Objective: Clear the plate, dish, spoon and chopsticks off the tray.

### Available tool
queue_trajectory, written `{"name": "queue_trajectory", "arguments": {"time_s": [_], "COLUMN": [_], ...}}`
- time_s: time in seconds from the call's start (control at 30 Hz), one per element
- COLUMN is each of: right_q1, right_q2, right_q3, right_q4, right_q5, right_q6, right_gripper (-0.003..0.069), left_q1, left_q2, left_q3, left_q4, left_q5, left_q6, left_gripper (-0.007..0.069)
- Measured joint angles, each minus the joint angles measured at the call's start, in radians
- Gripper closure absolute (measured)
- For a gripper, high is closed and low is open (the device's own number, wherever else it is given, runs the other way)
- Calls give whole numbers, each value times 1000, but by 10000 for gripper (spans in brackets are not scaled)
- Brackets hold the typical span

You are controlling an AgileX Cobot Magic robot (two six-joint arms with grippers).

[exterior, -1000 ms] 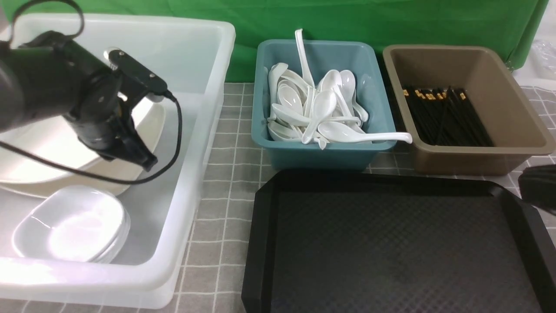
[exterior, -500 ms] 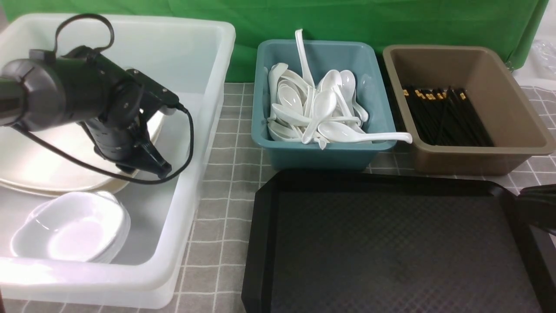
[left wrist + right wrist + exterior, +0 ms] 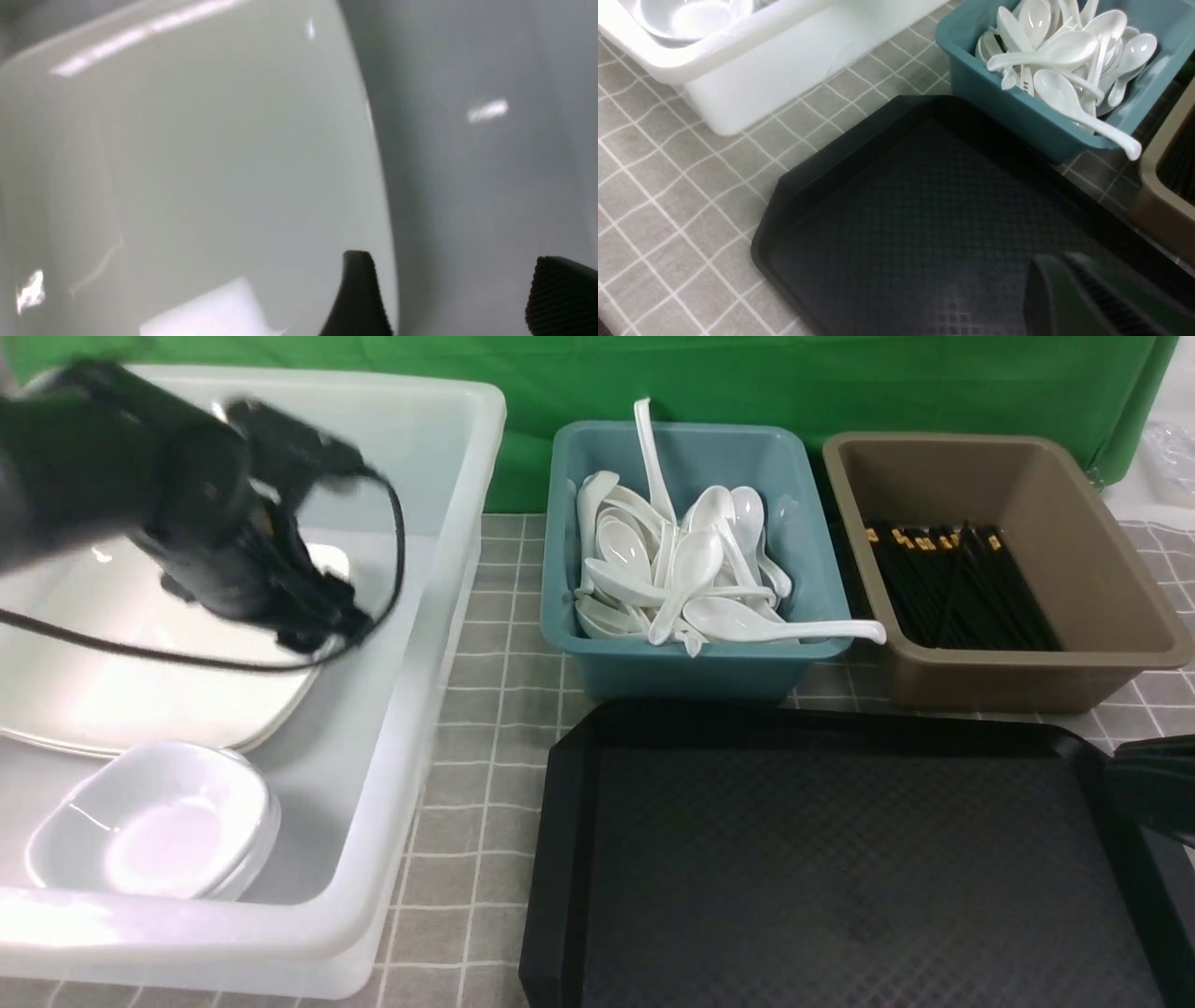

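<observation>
The large white square plate lies in the white tub, on a stack of plates. It fills most of the left wrist view. My left gripper hovers over the plate's right edge, blurred by motion. In the left wrist view the gripper is open and empty. The black tray shows nothing on its floor, also in the right wrist view. My right gripper is shut at the tray's right rim and shows in its own view. No loose spoon or chopsticks show.
Small white dishes are stacked at the tub's front. A teal bin holds several white spoons. A brown tub holds black chopsticks. Grey checked cloth covers the table.
The plate has gone from tilted at my left gripper to lying flat in the tub. My left gripper has risen off it. The right gripper has sunk slightly.
</observation>
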Motion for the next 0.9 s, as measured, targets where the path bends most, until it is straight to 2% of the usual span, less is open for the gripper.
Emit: {"name": "queue_trajectory", "arguments": {"time_s": [0.03, 0.07, 0.1, 0.2, 0.23, 0.3, 0.47, 0.63, 0.77, 0.9], "right_q1": [0, 0, 0, 0, 0, 0, 0, 0, 0, 0], "right_q2": [0, 0, 0, 0, 0, 0, 0, 0, 0, 0], "right_q3": [0, 0, 0, 0, 0, 0, 0, 0, 0, 0], "right_q4": [0, 0, 1, 1, 1, 1, 2, 4, 5, 5], "right_q5": [0, 0, 1, 4, 4, 11, 25, 33, 33, 35], "right_q6": [0, 0, 0, 0, 0, 1, 1, 33, 45, 46], "right_gripper": [613, 613, 611, 609, 609, 608, 607, 600, 585, 577], "left_q1": [-10, -12, -34, -85, -89, -134, -170, -175, -177, -177], "left_q2": [-67, -80, -183, -376, -390, -554, -779, -1046, -1160, -1221], "left_q3": [0, 2, 16, 83, 89, 183, 392, 691, 808, 892], "left_q4": [-53, -62, -138, -272, -272, -366, -450, -485, -475, -475], "left_q5": [-7, -9, -40, -128, -135, -221, -375, -617, -697, -712], "left_q6": [20, 20, 70, 166, 180, 242, 284, 287, 287, 287], "left_gripper": [249, 258, 351, 533, 541, 603, 616, 616, 616, 616]}}
